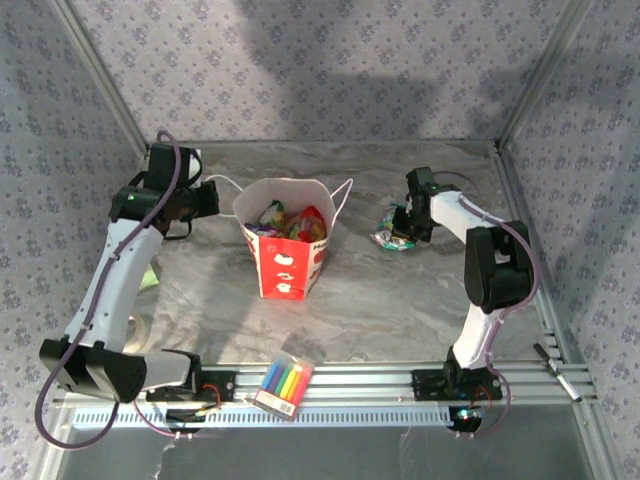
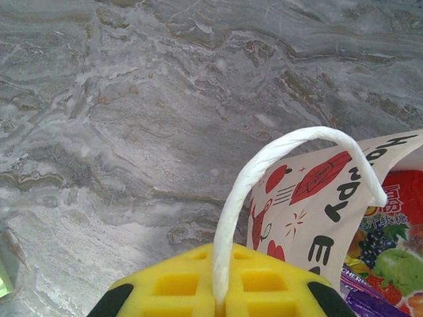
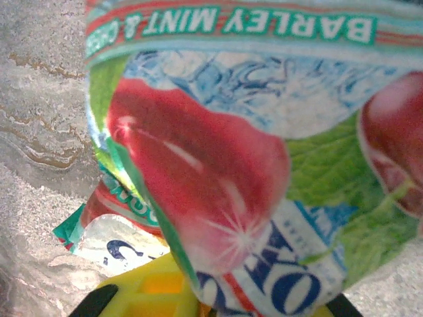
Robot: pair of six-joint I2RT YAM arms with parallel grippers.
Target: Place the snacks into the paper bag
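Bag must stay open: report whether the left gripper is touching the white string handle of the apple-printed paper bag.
Touching. The left wrist view shows the white string handle pinched between the yellow pads of the left gripper.

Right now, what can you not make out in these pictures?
Right gripper: in its wrist view the packet covers the fingertips, so the grip is unclear.
Bag: in the top view its walls hide how many snacks are inside.
Snacks: the left wrist view's right edge cuts them off.
Markers: print on their box too small in the top view to read.
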